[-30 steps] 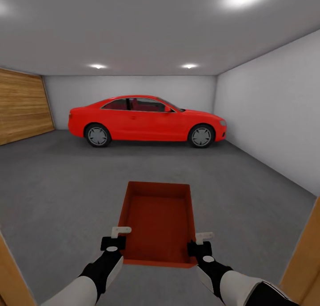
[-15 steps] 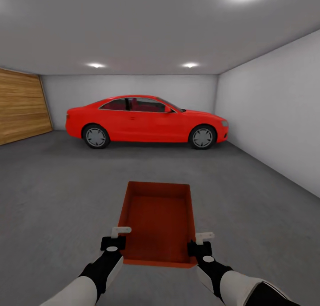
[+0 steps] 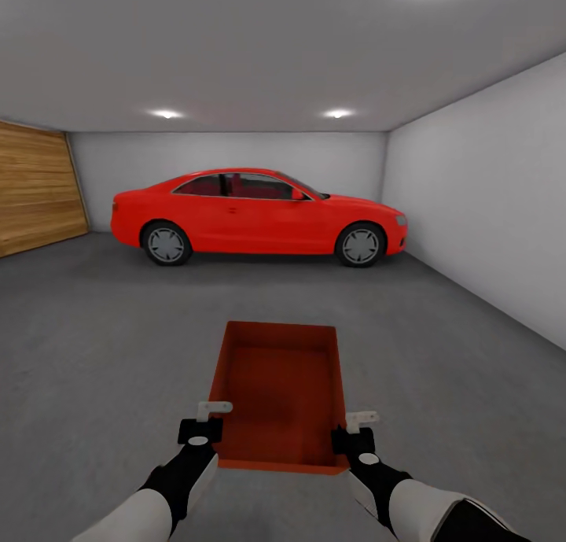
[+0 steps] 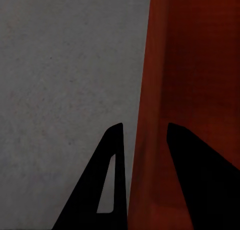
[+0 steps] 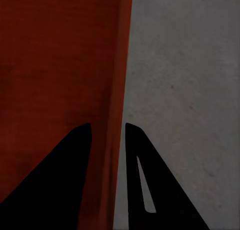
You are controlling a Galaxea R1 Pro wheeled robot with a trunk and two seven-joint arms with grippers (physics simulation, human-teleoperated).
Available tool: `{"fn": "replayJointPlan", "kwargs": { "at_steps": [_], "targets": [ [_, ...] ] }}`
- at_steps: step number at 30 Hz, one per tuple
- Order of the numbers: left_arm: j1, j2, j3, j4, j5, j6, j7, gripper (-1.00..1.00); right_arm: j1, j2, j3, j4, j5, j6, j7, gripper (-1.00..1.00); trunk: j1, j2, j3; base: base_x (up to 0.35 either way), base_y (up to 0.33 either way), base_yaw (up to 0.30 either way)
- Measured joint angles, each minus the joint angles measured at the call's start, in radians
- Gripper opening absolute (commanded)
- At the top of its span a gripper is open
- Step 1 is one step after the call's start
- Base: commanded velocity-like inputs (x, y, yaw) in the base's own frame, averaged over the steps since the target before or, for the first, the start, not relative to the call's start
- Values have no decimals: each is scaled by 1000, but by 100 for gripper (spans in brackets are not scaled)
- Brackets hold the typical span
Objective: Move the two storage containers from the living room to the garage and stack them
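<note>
Garage floor point(image 3: 102, 345), storage container point(image 3: 279, 392) — underside hidden

Head camera looks forward and down across a garage.
Both wrist cameras look closely down the storage container point(image 3: 279, 392) walls.

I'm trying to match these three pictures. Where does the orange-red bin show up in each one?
Head view: storage container low centre, held between both arms.
Left wrist view: its side wall fills the right part.
Right wrist view: its wall fills the left part.
Shared landmark: the grey concrete floor beneath the container.
</note>
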Motion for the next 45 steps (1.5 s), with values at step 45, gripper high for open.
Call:
{"fn": "replayJointPlan", "kwargs": {
  "at_steps": [45],
  "targets": [
    [0, 1, -1, 1, 2, 0, 0, -100, 0, 1, 1, 0, -1, 1, -1, -100, 0, 0, 0, 321, 27, 0]
  ]
}}
